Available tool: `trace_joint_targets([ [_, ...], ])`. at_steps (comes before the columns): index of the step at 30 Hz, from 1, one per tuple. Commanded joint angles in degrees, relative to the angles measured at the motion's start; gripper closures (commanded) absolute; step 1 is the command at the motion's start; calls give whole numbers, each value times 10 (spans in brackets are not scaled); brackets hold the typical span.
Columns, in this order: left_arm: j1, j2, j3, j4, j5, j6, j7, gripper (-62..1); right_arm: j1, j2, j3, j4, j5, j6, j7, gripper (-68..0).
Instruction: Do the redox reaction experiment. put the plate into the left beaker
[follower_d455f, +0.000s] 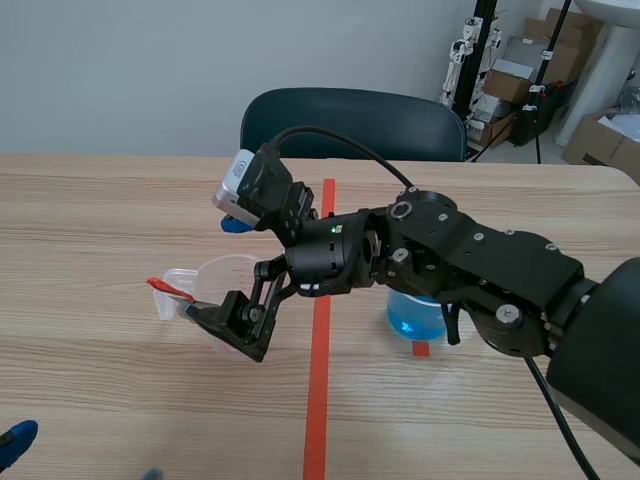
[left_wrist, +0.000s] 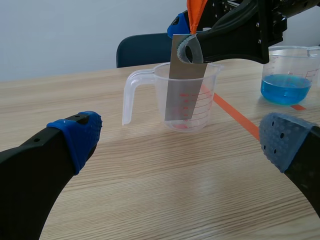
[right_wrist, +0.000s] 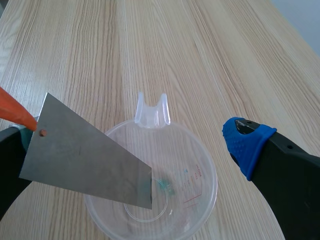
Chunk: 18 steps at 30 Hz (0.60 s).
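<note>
The wooden desk (follower_d455f: 100, 200) carries two beakers, one on either side of the orange-red tape line (follower_d455f: 320, 380) that runs from the robot's edge toward the far edge. A dark chair (follower_d455f: 350, 120) stands beyond that far edge. The right arm (follower_d455f: 480, 270) comes in over the right half of the desk and reaches past the line. This puts the right gripper (follower_d455f: 228, 325) over the clear beaker (left_wrist: 160, 95), which holds no liquid and stands left of the line, about midway between the near and far edges. The beaker of blue liquid (left_wrist: 286, 87) sits just right of the line, under that arm. The left gripper (left_wrist: 181, 141) is spread wide with nothing in it. It sits low toward the near left corner, facing the clear beaker from well apart.

The metal plate (right_wrist: 85, 160) hangs directly below the right gripper, its long axis steeply upright and a little tilted. Its lower end is down inside the clear beaker, and its top stands above the rim against one finger. That gripper's fingers stand wide apart, so the plate is not pinched between them. A small orange tag (right_wrist: 12, 111) sticks out at the plate's top. Whether its lower edge touches the beaker's bottom I cannot tell. The right arm is plainly the nearer one, and its next move looks like a straight lift clear of the rim.
</note>
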Motion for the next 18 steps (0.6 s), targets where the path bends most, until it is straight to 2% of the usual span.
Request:
trace_joint_targets([
  [1,-1,-2,0,12,-3,-3,-8,-623,7,0,1,4,10,0,10,-679],
  [7,-1,-2,0,12,-3,-3,-8,-623,7,0,1,4,10,0,9,-679],
  [18,-1,-2,0,12,-3,-3,-8,-623,2,0,1,4,10,0,-28,-679],
])
